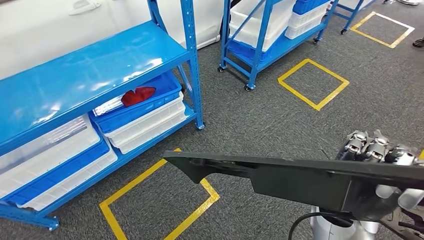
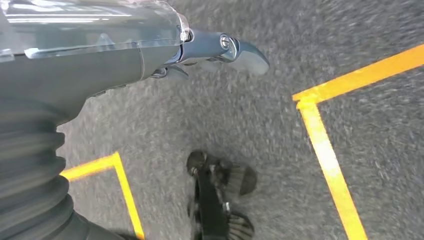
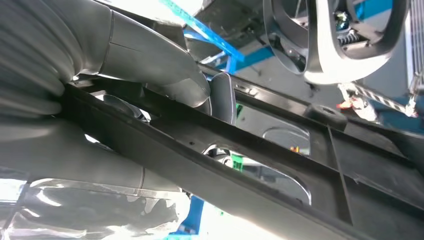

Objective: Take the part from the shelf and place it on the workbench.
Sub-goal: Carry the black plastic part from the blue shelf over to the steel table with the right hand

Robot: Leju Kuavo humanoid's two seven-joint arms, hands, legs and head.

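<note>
A long black plastic part (image 1: 280,175) stretches across the lower head view, carried level above the grey carpet. My right hand (image 1: 382,165) grips it, fingers behind the top edge. The right wrist view shows the thumb (image 3: 165,70) and the fingers (image 3: 222,97) clamped on the ribbed black part (image 3: 280,165). The blue shelf (image 1: 95,70) stands at the left, apart from the part. My left hand (image 2: 220,50) hangs over the carpet with nothing in it, its fingers held close together.
The shelf holds white and blue bins (image 1: 145,117), one with a red item (image 1: 137,95). A second blue rack on wheels (image 1: 270,45) stands at the back. Yellow tape squares (image 1: 312,82) mark the carpet, one (image 1: 160,205) under the part.
</note>
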